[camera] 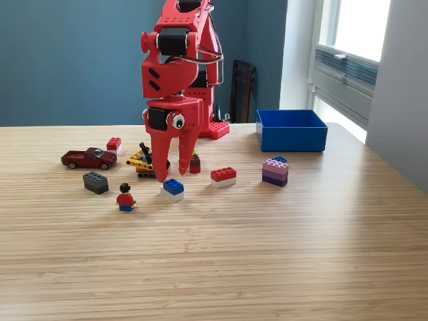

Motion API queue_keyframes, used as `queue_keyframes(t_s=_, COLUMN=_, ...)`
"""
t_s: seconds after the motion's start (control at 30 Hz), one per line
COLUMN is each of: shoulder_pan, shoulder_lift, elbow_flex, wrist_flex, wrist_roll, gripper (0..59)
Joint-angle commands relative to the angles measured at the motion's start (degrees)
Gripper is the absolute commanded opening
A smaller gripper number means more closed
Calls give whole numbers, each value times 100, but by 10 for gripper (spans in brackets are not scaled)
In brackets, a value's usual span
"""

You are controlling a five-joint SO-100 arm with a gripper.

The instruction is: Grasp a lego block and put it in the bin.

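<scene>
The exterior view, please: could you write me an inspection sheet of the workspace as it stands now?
Surface: light wooden table, front half bare.
Job's things: blue-and-white block just below the gripper tips; red-and-white block; purple stacked block; dark grey block; small red block; blue bin at rear right, nothing seen inside from this angle.
Clutter: dark red toy car; minifigure; yellow-and-black piece behind the gripper.
Grippers: red gripper pointing down, tips near the table, holding nothing; part open.
Cables: thin wires looped on the arm.
Surroundings: teal wall, window at right, dark object leaning on the wall.
</scene>
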Motion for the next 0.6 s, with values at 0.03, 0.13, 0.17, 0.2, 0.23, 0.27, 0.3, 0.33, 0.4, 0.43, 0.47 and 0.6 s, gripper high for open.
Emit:
queue_keyframes(t_s=0.03, shoulder_pan=88, shoulder_lift=-79, elbow_flex=-536, wrist_flex=-53, wrist_roll=53, gripper=201)
queue_keyframes(t_s=0.13, shoulder_pan=97, shoulder_lift=-264, elbow_flex=-659, wrist_flex=-53, wrist_roll=97, gripper=203)
queue_keyframes(t_s=0.17, shoulder_pan=97, shoulder_lift=-325, elbow_flex=-694, wrist_flex=-53, wrist_roll=97, gripper=203)
queue_keyframes(t_s=0.2, shoulder_pan=97, shoulder_lift=-387, elbow_flex=-729, wrist_flex=-53, wrist_roll=105, gripper=202)
queue_keyframes(t_s=0.23, shoulder_pan=88, shoulder_lift=-431, elbow_flex=-756, wrist_flex=-62, wrist_roll=114, gripper=201)
queue_keyframes(t_s=0.27, shoulder_pan=88, shoulder_lift=-492, elbow_flex=-773, wrist_flex=-79, wrist_roll=114, gripper=199)
queue_keyframes(t_s=0.3, shoulder_pan=88, shoulder_lift=-545, elbow_flex=-791, wrist_flex=-114, wrist_roll=123, gripper=196)
queue_keyframes(t_s=0.33, shoulder_pan=88, shoulder_lift=-589, elbow_flex=-809, wrist_flex=-132, wrist_roll=141, gripper=191)
queue_keyframes(t_s=0.4, shoulder_pan=88, shoulder_lift=-686, elbow_flex=-835, wrist_flex=-158, wrist_roll=167, gripper=175)
queue_keyframes(t_s=0.43, shoulder_pan=79, shoulder_lift=-721, elbow_flex=-853, wrist_flex=-167, wrist_roll=193, gripper=165)
queue_keyframes(t_s=0.47, shoulder_pan=79, shoulder_lift=-756, elbow_flex=-853, wrist_flex=-176, wrist_roll=220, gripper=152)
queue_keyframes(t_s=0.6, shoulder_pan=70, shoulder_lift=-853, elbow_flex=-861, wrist_flex=-220, wrist_roll=325, gripper=66)
